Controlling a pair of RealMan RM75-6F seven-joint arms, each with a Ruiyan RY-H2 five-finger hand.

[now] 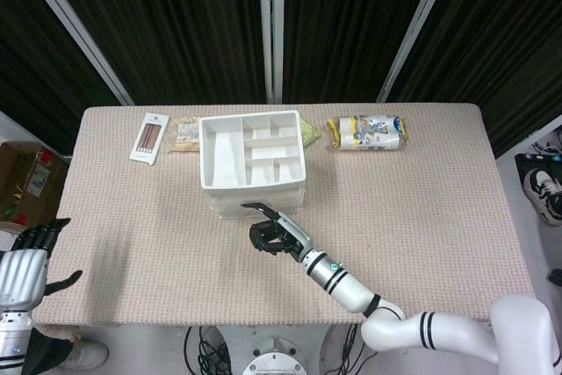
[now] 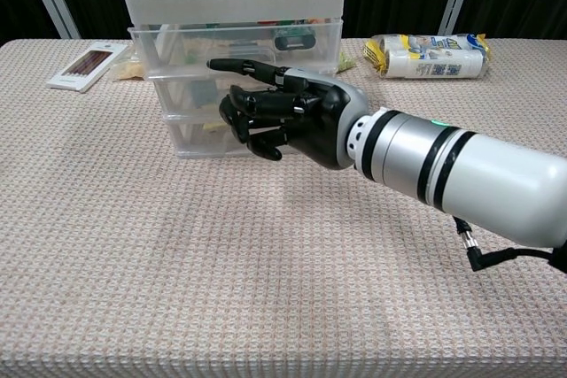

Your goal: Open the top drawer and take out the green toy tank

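The right hand (image 2: pixel 288 117) hovers in front of the white drawer unit (image 2: pixel 235 50), one finger pointing out, the rest curled in on nothing. The top drawer (image 2: pixel 221 42) is slightly open; something green (image 2: pixel 297 37) shows through its clear front. The left hand (image 1: pixel 31 261), fingers spread, hangs off the desk (image 1: pixel 421 191).
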